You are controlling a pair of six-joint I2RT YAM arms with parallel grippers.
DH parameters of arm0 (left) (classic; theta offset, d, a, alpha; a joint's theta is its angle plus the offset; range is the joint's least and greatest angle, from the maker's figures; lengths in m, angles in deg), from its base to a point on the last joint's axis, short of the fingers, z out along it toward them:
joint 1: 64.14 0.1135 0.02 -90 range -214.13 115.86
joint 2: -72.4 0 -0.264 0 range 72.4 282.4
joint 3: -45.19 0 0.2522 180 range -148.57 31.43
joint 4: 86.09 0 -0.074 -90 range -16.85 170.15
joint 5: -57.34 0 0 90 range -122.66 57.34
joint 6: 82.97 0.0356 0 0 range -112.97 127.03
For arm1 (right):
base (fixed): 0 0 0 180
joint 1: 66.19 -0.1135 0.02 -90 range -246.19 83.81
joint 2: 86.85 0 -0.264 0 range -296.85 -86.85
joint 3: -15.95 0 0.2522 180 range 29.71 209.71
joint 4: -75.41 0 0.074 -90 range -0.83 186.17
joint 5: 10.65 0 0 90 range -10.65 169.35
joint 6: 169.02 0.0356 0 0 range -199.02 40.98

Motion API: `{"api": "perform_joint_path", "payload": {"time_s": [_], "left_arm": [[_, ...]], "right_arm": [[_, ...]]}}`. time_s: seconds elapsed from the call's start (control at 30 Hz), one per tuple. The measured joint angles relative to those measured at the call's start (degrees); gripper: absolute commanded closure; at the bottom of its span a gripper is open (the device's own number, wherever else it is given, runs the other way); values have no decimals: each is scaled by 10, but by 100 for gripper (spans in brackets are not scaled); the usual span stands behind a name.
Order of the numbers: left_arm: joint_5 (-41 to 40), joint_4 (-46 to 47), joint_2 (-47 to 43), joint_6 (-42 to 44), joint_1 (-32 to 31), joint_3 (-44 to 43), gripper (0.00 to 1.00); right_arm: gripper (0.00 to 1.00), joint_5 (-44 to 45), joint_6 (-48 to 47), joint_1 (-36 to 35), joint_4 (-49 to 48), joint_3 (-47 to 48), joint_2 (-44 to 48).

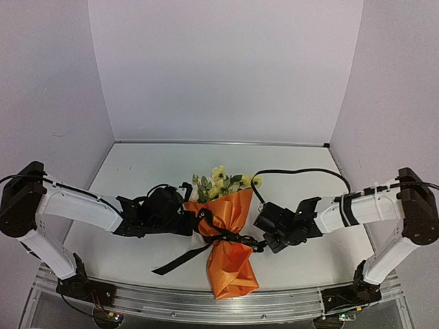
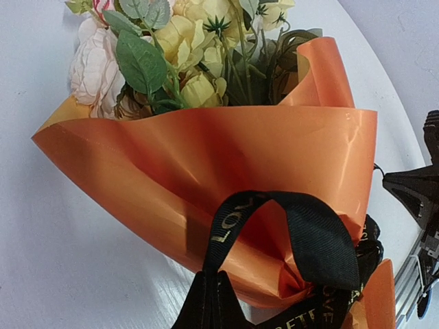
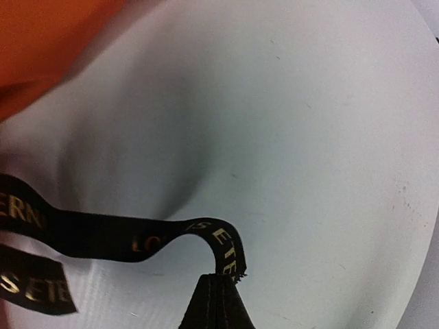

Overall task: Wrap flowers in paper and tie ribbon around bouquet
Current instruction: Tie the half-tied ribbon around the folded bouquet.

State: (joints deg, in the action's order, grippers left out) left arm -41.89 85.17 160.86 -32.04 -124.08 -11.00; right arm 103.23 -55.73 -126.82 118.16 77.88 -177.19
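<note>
At the centre of the overhead view, the bouquet [image 1: 233,205] lies on the white table [image 1: 137,178], its flowers [image 1: 221,182] toward the top and the orange paper [image 2: 226,164] narrowing toward the bottom. A black ribbon [image 1: 178,260] circles its waist. The left gripper [image 1: 194,221], just left of the bouquet, is pinched on a ribbon loop. The right gripper [image 1: 264,241], just right, is pinched on the ribbon's end.

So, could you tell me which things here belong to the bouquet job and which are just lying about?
Job: flowers, paper round them, ribbon round the paper, left gripper and right gripper, both shut on the ribbon.
Lying about: black cable by the right arm, metal rail at the near edge.
</note>
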Motion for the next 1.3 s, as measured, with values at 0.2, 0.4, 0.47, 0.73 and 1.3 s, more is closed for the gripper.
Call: {"api": "perform_joint_path", "payload": {"time_s": [0.2,0.4,0.47,0.73,1.3], "left_arm": [[0,5,-9,3,2,29,100],[0,7,-23,3,10,41,100],[1,11,-25,3,14,43,100],[5,16,-26,11,33,51,100],[62,26,-21,32,39,51,100]], "right_arm": [[100,-30,31,-28,-31,76,-84],[100,-58,54,-33,-54,116,-124],[100,-63,60,-33,-57,122,-128],[100,-68,79,-33,-72,126,-128],[100,-62,42,6,-50,46,-22]]}}
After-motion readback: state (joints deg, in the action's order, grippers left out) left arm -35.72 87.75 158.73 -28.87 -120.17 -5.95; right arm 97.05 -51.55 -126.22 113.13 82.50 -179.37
